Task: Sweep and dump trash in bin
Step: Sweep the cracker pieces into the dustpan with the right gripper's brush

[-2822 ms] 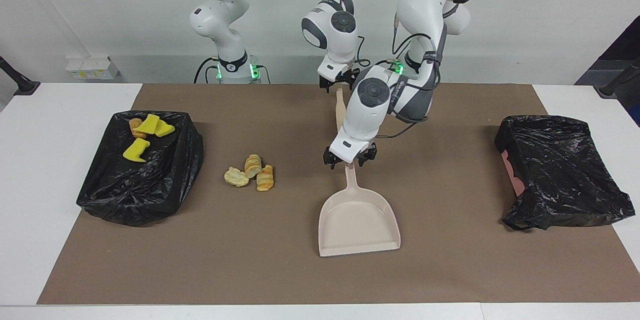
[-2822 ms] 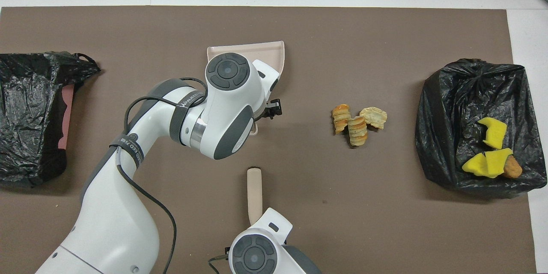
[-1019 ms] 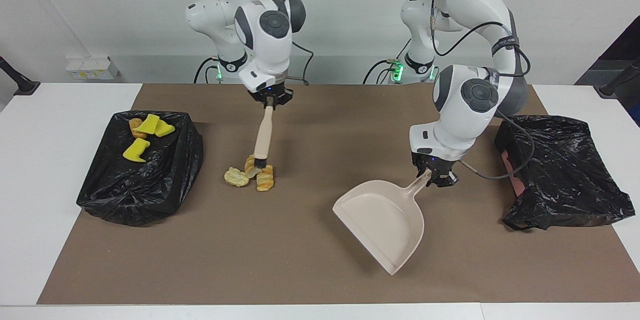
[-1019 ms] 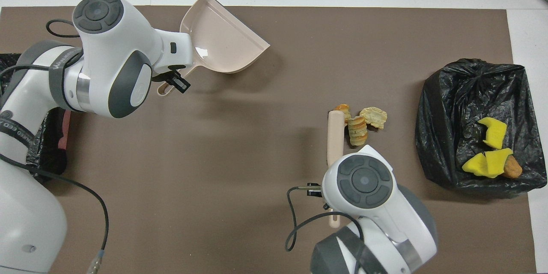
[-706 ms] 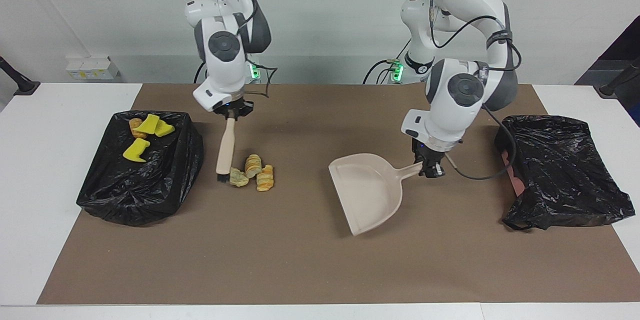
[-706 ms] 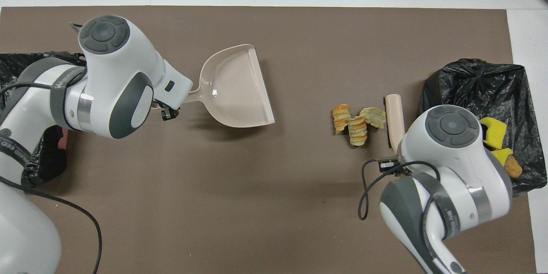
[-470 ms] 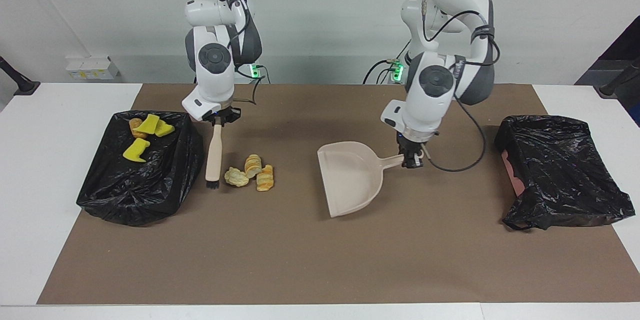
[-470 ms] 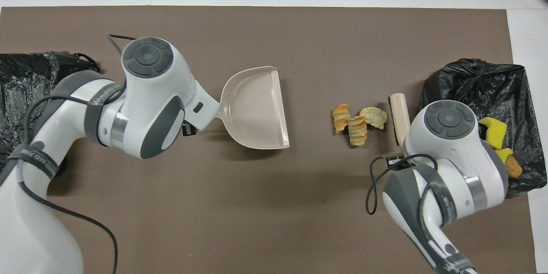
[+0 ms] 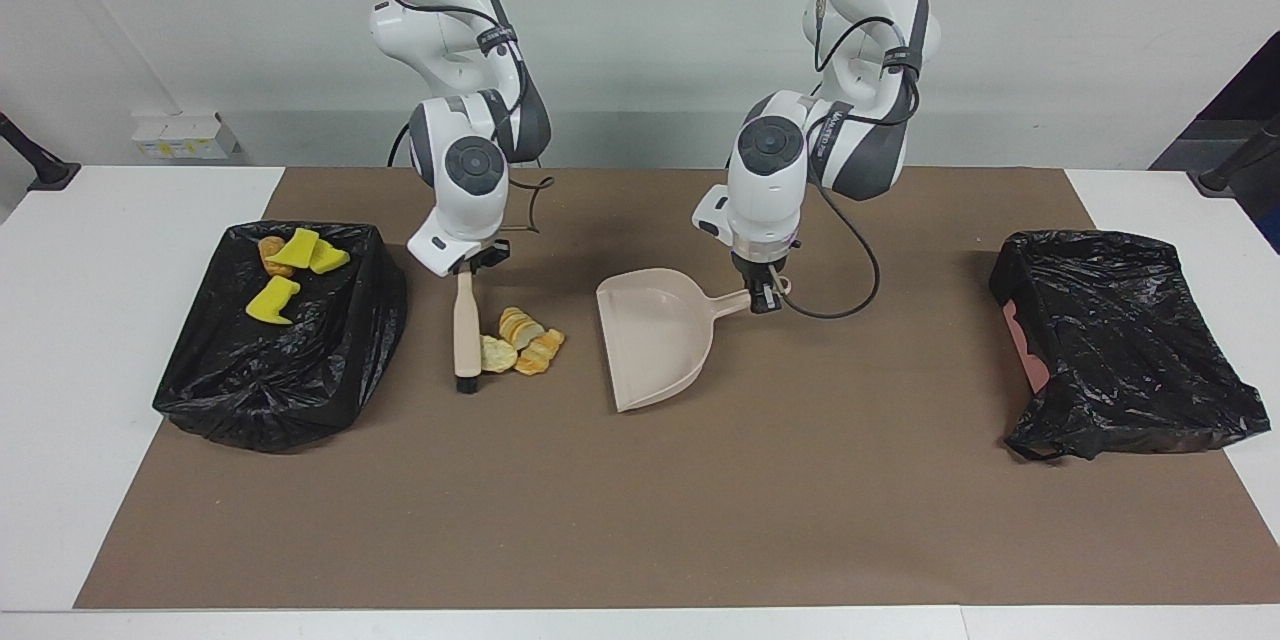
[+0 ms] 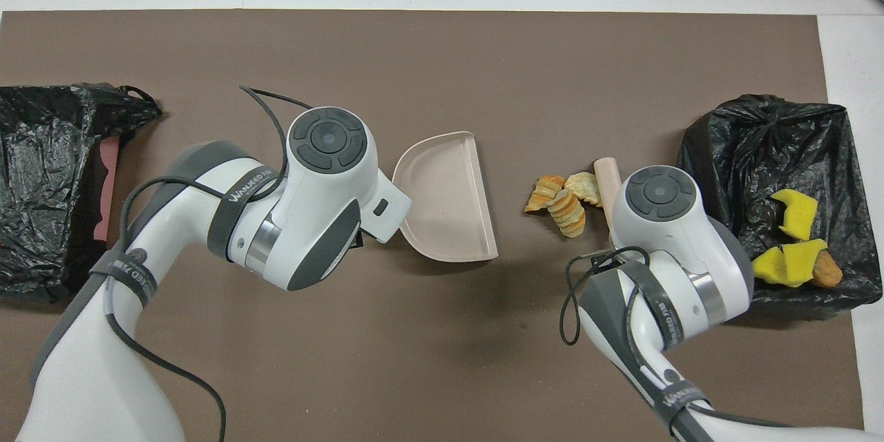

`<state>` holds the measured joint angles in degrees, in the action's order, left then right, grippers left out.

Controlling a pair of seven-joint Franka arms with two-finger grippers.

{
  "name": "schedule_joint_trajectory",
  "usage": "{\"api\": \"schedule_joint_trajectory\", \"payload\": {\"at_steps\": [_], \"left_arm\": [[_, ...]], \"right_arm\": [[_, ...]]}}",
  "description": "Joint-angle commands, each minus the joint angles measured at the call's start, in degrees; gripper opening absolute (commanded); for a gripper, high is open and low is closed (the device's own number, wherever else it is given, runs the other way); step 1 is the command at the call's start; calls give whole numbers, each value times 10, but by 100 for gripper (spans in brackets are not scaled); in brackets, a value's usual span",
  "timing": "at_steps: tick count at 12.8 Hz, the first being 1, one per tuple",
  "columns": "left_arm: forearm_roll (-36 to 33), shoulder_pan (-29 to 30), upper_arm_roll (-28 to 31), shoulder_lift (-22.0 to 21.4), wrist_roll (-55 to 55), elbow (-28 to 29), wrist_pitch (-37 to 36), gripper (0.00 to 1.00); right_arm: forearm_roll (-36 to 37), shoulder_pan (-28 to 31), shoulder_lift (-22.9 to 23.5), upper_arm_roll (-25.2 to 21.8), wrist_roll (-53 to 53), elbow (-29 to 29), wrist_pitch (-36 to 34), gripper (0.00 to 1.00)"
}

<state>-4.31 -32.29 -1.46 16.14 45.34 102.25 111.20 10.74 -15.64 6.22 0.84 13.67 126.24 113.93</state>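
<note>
Three striped pastries, the trash (image 9: 523,342) (image 10: 559,197), lie bunched on the brown mat. My right gripper (image 9: 468,266) is shut on the beige brush (image 9: 465,325), whose black bristles rest on the mat against the pastries on the side toward the right arm's end. My left gripper (image 9: 765,294) is shut on the handle of the beige dustpan (image 9: 655,335) (image 10: 445,204). The pan's open mouth faces the pastries, a short gap away. The black-bagged bin (image 9: 300,390) (image 10: 760,124) at the right arm's end holds yellow wedges (image 9: 272,301) (image 10: 794,214) and a brown roll (image 9: 270,249).
A second black-bagged bin (image 9: 1120,340) (image 10: 48,179) stands at the left arm's end of the table. The brown mat (image 9: 640,520) covers most of the white table. In the overhead view both wrists cover their own grippers.
The brush has swept toward the left arm's end, pushing the pastries closer together and toward the dustpan. The left arm has brought the dustpan in toward the pastries.
</note>
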Motion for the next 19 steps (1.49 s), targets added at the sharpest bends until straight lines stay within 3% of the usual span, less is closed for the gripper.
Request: {"api": "schedule_joint_trajectory", "payload": {"at_steps": [1, 7, 10, 12, 16, 19], "left_arm": [[-11, -36, 8, -15, -51, 21, -2, 0], [-10, -52, 6, -1, -91, 47, 63, 0], [-3, -23, 5, 13, -75, 47, 111, 0], [62, 8, 5, 23, -16, 44, 129, 0], [93, 80, 5, 23, 98, 27, 133, 0], [94, 137, 5, 23, 185, -5, 104, 0]], "right_arm": [[-76, -39, 13, 3, -9, -8, 11, 0], [-271, -105, 27, 4, -8, -39, 38, 0], [-270, -115, 21, 3, -2, -80, -19, 0], [-254, -114, -12, -1, 53, -100, -79, 0], [-173, -120, -47, 7, 146, -158, -231, 0], [-185, -157, -70, 9, 233, -137, -227, 0]]}}
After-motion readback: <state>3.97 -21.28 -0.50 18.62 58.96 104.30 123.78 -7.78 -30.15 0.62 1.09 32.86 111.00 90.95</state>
